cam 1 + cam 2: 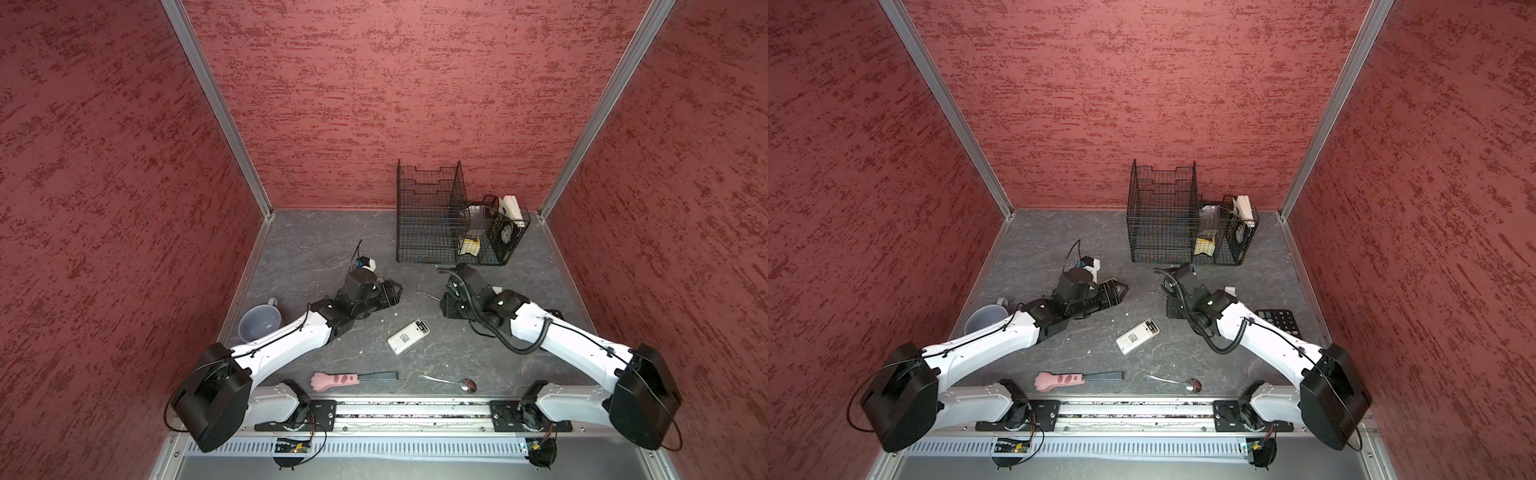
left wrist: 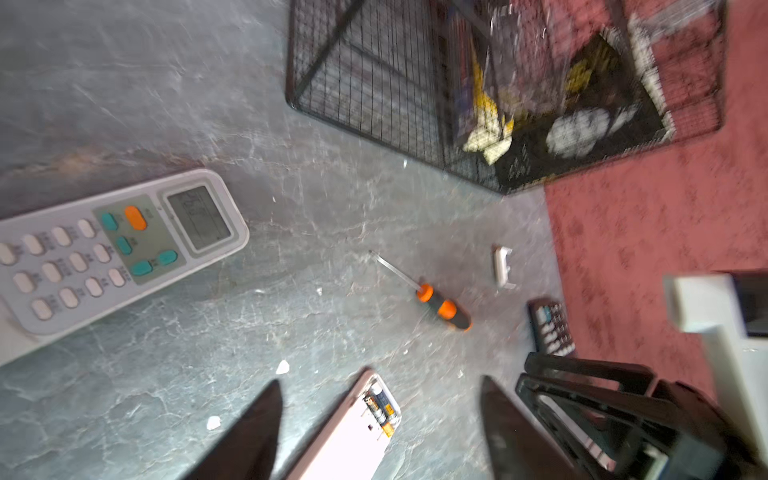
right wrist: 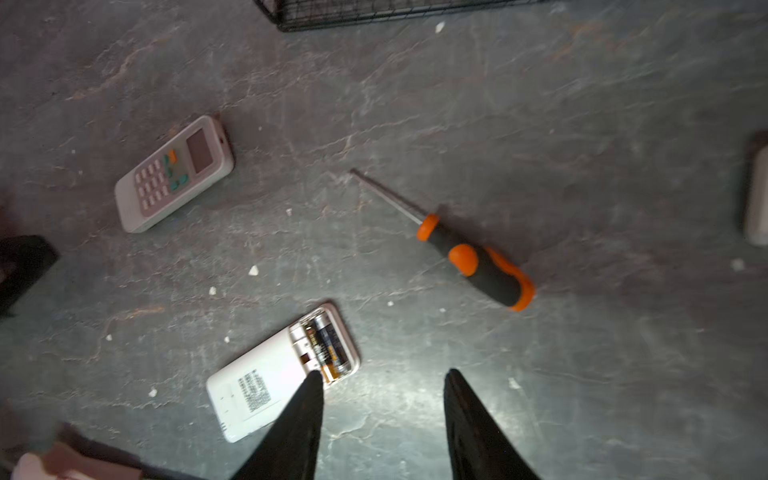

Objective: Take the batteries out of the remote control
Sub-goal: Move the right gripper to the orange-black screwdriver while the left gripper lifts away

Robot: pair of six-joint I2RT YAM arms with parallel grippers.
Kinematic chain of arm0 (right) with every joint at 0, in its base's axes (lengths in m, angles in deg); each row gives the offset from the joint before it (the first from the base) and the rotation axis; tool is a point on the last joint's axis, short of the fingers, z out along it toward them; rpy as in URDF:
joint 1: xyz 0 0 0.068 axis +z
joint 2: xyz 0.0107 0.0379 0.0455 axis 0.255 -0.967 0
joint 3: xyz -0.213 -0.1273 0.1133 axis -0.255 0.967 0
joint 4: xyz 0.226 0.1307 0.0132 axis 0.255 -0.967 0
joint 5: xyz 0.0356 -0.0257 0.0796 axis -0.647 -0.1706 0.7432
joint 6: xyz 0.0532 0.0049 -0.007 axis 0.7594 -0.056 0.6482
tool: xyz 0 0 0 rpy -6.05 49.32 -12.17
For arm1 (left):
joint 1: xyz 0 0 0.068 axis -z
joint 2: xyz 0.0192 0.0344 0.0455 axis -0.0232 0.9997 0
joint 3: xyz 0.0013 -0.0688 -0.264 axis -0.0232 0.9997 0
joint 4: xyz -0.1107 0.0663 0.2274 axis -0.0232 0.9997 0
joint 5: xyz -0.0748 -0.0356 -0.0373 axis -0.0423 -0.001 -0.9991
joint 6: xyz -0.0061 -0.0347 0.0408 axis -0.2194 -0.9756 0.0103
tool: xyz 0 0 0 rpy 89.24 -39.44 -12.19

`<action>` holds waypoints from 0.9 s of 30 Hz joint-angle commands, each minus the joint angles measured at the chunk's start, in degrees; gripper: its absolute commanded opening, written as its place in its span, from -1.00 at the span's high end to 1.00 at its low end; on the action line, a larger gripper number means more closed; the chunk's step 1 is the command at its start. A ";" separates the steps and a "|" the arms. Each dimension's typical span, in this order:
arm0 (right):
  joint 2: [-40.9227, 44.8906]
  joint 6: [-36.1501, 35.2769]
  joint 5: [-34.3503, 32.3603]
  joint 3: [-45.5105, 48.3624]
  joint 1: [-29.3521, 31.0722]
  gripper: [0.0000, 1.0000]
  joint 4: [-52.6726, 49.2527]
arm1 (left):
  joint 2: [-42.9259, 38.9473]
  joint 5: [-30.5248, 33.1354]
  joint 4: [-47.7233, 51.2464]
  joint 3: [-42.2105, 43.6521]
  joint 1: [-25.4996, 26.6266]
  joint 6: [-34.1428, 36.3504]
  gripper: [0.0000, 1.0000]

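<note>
Remote control [image 3: 282, 372] lay face-down on bench [image 3: 540, 124], cover off, batteries [image 3: 328, 347] seated in the open bay. Small, slick, rigid; best pinched across their middle. Left fingers [image 2: 257, 432] and right fingers [image 3: 299, 419] spread, empty.

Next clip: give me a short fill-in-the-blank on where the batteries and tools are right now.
1. The batteries sit inside the open compartment of the face-down ______.
2. The screwdriver lying on the table has a black and ______ handle.
3. Both the left gripper and the right gripper are open and hold ______.
4. The second remote lies with its buttons facing ______.

Missing words: remote control; orange; nothing; up
</note>
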 commanded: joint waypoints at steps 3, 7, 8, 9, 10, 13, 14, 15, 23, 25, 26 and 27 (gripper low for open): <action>-4.89 -13.87 3.98 -5.24 -5.11 -0.16 -4.52 | -0.21 4.80 4.35 -5.56 -0.28 4.13 -0.87; -9.18 -17.95 4.78 -7.25 -6.20 -0.18 -3.27 | 0.25 5.17 4.64 -7.51 -0.44 6.66 -0.91; -10.42 -18.83 5.36 -7.48 -6.25 -0.19 -2.55 | 0.25 5.15 4.91 -7.94 -0.44 7.46 -0.92; -11.32 -19.70 5.98 -7.45 -6.25 -0.19 -1.88 | 0.16 5.21 5.42 -8.40 -0.43 7.93 -0.93; -11.91 -20.21 6.27 -7.44 -6.26 -0.19 -1.51 | 0.12 5.15 5.74 -8.58 -0.50 8.53 -0.94; -13.69 -21.59 7.19 -7.50 -6.26 -0.22 -1.37 | -0.62 4.69 6.46 -8.63 -0.97 8.61 -0.94; -14.18 -21.78 7.74 -7.30 -6.27 -0.23 -1.16 | -0.62 4.41 7.24 -8.65 -1.33 8.24 -0.94; -14.39 -21.84 7.88 -6.98 -6.34 -0.24 -0.79 | -0.54 4.02 7.99 -8.60 -1.50 7.88 -0.94; -16.74 -25.09 8.31 -4.85 -8.16 -0.31 2.35 | 0.09 6.08 10.11 -7.82 0.55 3.57 -0.94; -17.30 -26.24 8.47 -4.92 -8.83 -0.32 1.84 | -0.42 9.48 11.51 -7.81 2.40 2.24 -0.93; -17.40 -26.85 8.62 -4.75 -9.29 -0.32 1.67 | -0.73 10.68 12.25 -7.96 3.11 1.64 -0.93; -17.43 -27.40 8.81 -4.41 -9.77 -0.33 1.49 | -1.09 11.80 12.95 -8.12 3.76 0.86 -0.93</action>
